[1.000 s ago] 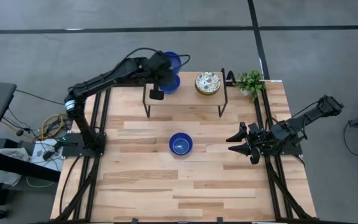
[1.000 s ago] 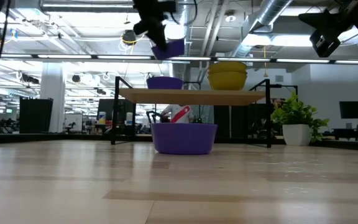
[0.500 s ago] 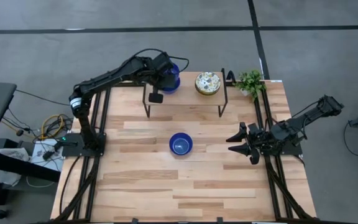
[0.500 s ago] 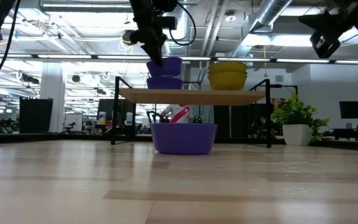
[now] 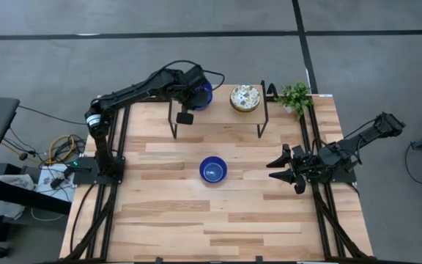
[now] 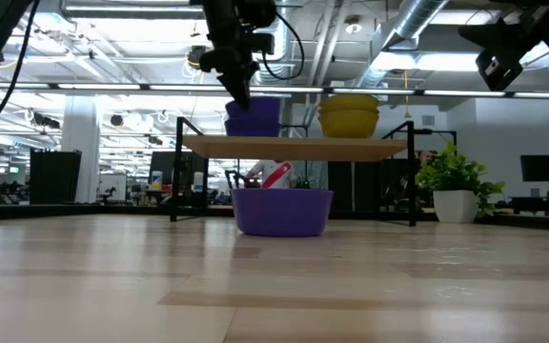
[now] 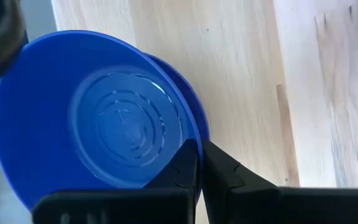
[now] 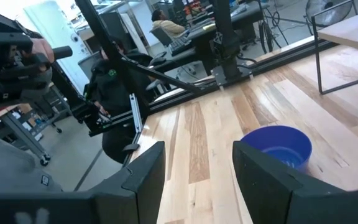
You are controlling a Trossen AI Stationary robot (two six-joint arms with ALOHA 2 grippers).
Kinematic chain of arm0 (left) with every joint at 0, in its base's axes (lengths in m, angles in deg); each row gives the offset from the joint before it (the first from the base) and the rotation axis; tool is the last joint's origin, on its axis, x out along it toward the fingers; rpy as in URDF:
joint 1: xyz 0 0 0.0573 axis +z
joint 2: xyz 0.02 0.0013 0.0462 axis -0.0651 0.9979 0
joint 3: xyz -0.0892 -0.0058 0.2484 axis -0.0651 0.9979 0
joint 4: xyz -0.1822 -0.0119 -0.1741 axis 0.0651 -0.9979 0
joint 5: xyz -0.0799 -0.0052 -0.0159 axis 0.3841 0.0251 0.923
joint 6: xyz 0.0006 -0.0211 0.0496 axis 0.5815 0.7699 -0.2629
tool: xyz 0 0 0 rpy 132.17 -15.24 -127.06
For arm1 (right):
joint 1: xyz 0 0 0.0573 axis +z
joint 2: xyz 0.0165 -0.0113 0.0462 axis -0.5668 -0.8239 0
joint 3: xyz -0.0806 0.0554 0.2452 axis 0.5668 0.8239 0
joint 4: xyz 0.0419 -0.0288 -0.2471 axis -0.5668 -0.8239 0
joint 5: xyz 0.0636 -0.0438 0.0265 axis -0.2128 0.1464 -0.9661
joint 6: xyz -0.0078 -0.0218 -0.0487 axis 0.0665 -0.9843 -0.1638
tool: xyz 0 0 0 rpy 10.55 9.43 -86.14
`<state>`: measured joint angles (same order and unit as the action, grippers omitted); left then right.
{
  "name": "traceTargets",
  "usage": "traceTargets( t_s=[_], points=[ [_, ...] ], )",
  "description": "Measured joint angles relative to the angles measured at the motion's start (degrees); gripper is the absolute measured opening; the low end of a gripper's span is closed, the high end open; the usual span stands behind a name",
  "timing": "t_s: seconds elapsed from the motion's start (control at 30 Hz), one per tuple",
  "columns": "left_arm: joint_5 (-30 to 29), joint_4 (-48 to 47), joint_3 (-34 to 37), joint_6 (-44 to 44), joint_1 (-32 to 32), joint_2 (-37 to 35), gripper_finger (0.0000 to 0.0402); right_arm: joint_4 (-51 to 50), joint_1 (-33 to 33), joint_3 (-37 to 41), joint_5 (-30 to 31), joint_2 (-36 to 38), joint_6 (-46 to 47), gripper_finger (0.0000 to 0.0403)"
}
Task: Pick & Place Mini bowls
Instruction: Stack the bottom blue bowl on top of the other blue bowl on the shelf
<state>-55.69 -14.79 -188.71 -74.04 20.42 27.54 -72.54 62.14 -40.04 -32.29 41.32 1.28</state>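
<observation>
Fingers of your left gripper (image 7: 199, 163) pinch a blue bowl's (image 7: 98, 115) rim, nested in another on the shelf (image 5: 218, 116); right gripper (image 5: 278, 166) released.

site: we read it as an open-plan robotics lab | evidence: exposed ceiling ducts (image 6: 417, 24), strip lights, monitor (image 6: 541, 168), seated person at desks (image 8: 166, 25), grey concrete floor

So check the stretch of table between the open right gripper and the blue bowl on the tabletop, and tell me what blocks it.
Nothing visible does. Only bare table lies between the right gripper and the blue bowl; the shelf's legs stand farther back.
</observation>
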Motion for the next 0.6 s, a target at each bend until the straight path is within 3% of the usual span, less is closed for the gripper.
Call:
traceTargets(
  t_s=[0.6],
  points=[
    [-1.1, -0.9, 0.0, 0.0, 0.0, 1.1, 0.0008, 0.1, 0.0, 0.0, 0.0, 0.0, 0.0, 0.0176]
  ],
)
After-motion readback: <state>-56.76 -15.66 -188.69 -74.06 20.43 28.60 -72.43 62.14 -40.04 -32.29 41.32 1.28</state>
